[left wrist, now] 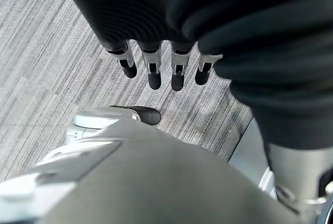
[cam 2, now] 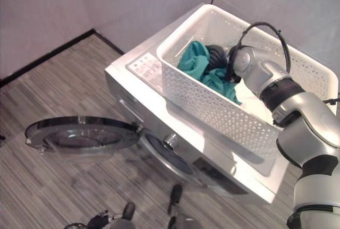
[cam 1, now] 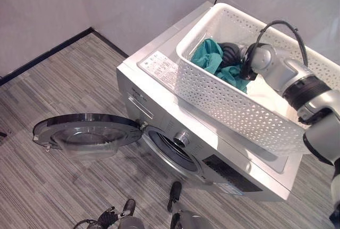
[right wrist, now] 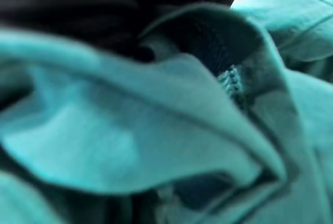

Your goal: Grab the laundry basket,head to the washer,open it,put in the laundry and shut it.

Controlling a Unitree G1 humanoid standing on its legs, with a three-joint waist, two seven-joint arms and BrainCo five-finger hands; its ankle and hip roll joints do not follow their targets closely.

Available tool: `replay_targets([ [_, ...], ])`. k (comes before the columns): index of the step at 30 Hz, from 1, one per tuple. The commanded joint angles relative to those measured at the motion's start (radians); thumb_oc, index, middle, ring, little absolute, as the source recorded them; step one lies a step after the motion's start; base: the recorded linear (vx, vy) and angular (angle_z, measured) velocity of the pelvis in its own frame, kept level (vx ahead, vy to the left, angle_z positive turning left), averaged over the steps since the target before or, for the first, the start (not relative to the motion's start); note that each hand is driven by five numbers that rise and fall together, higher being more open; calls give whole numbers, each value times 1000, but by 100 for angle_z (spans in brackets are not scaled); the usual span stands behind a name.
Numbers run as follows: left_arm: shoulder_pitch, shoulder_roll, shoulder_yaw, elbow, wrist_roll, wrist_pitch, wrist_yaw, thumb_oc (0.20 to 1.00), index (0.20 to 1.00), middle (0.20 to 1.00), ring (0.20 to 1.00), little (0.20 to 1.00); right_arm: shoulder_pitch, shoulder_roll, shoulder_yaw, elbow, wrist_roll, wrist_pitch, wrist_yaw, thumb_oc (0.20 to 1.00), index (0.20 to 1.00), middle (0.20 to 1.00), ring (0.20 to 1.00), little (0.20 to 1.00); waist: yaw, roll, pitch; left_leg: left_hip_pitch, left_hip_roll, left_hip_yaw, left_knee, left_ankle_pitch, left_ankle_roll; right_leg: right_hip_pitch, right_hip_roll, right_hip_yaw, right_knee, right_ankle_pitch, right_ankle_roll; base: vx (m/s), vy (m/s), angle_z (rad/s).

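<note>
Cloth (cam 2: 197, 61) lies in the basket (cam 2: 212, 107) on top of the washer (cam 1: 159, 107), my right hand (cam 2: 219, 54) buried in it; whether those fingers have closed I cannot tell. I should gather a full bunch, then lift over the rim. The door (cam 1: 85, 130) hangs open below. My left hand (left wrist: 156, 70) idles, fingers straight, over the floor (cam 1: 48, 85).

The right arm reaches forward and bends inward at the wrist, its right hand (cam 2: 219, 56) pointing down with fingers hidden from sight, while the left hand (left wrist: 156, 68) hangs low with its dark-tipped fingers (left wrist: 154, 78) straight, side by side and holding nothing.
</note>
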Motion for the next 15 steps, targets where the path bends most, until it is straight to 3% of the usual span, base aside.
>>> replay_targets([
  [1,-57,-29,5,58,-21,-9,1,1000,1000,1000,1000,1000,-4,25,65,85,-15,10,-3,200,200,200,200,200,15,-18,43,-6,16,23,-47,76,21,92,-71,70,26,-115,108,0,0,0],
  [9,-40,-22,56,101,-7,0,11,1000,1000,1000,1000,1000,-53,-19,-9,-7,84,-9,-63,200,200,200,200,200,-11,-20,6,41,15,45,-47,56,20,128,-70,90,16,-123,112,16,14,-3],
  [15,-17,-22,90,124,-1,-9,10,1000,1000,1000,1000,1000,-107,-171,-98,-15,247,-59,-142,200,200,200,200,200,-34,-20,-43,93,11,65,-47,34,20,171,-73,100,14,-132,117,37,16,-11],
])
